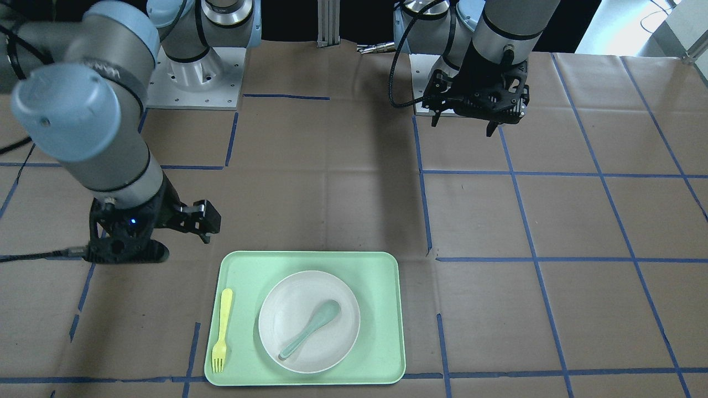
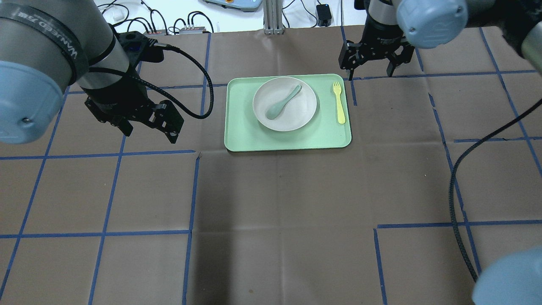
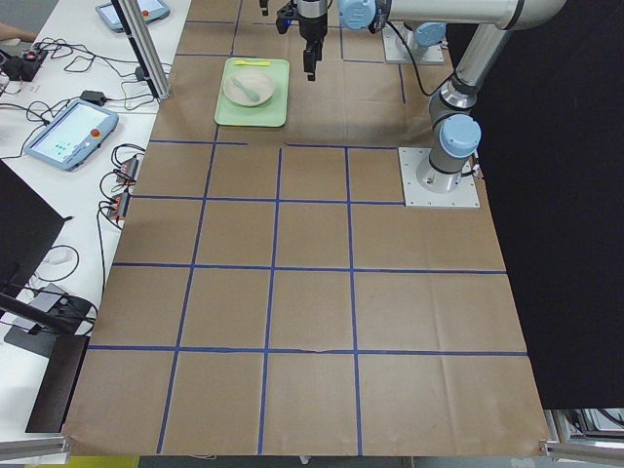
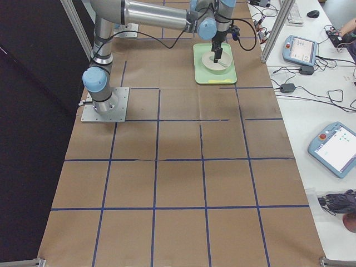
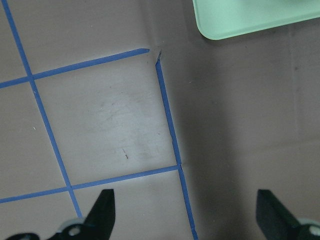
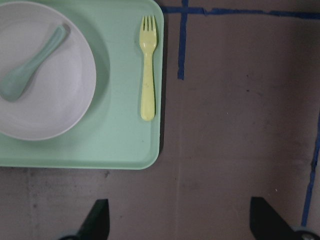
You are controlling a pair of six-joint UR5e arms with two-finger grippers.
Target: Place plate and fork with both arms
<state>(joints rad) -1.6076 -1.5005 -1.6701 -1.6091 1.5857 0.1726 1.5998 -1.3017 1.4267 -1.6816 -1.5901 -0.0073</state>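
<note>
The off-white plate (image 2: 296, 112) sits in the middle of the light-green tray (image 2: 241, 135), with a grey-green spoon (image 2: 283, 101) lying in it. The pale-yellow fork (image 2: 338, 101) lies flat on the tray's right strip, beside the plate. My right gripper (image 2: 369, 74) hangs open and empty just beyond the tray's far right corner; its wrist view shows the fork (image 6: 146, 70), the plate (image 6: 55, 100) and the tray (image 6: 125, 145) ahead of it. My left gripper (image 2: 150, 133) is open and empty above the paper to the left of the tray; only a tray corner (image 5: 240, 20) shows in its wrist view.
Brown paper with a blue tape grid (image 2: 194, 190) covers the table. An aluminium post (image 2: 271, 17) and cables stand at the far edge. The left arm's black cable (image 2: 199, 84) loops near the tray's left side. Tablets (image 3: 63, 136) lie on the side bench.
</note>
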